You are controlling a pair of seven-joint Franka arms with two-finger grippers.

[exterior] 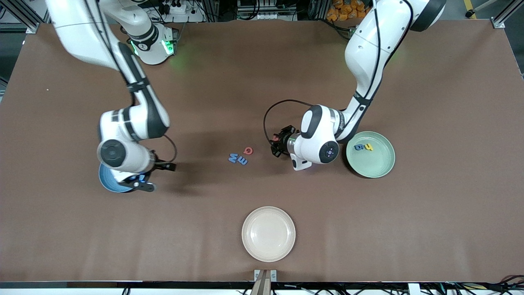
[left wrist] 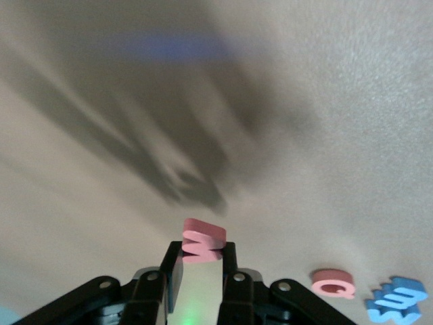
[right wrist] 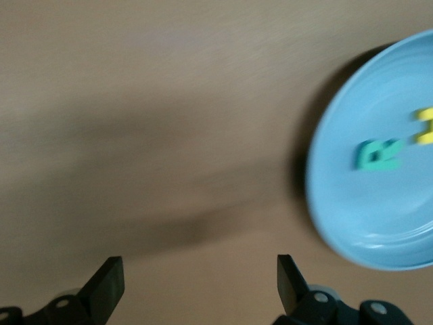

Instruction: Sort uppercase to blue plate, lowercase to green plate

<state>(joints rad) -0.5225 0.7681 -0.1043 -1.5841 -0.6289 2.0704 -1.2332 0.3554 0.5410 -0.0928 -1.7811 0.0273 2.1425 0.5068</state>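
Note:
My left gripper (left wrist: 201, 256) is shut on a red lowercase w piece (left wrist: 201, 242), held up over the table between the red Q (exterior: 247, 150) and the green plate (exterior: 385, 168). In that plate lie a blue g (exterior: 359, 147) and a yellow h (exterior: 369, 146). Beside the Q sit a larger blue M (exterior: 233, 157) and a smaller blue m (exterior: 242, 161). The blue plate (right wrist: 352, 217) holds a green R (right wrist: 379, 154) and a yellow H (right wrist: 425, 125). My right gripper (right wrist: 199, 281) hangs open and empty beside it; the right arm hides most of the blue plate (exterior: 107, 181) in the front view.
An empty cream-white plate (exterior: 268, 233) sits near the table's front edge, nearer the camera than the loose letters. From the left wrist, the red Q (left wrist: 333, 283) and the blue letters (left wrist: 398, 301) lie on the brown table close to the held piece.

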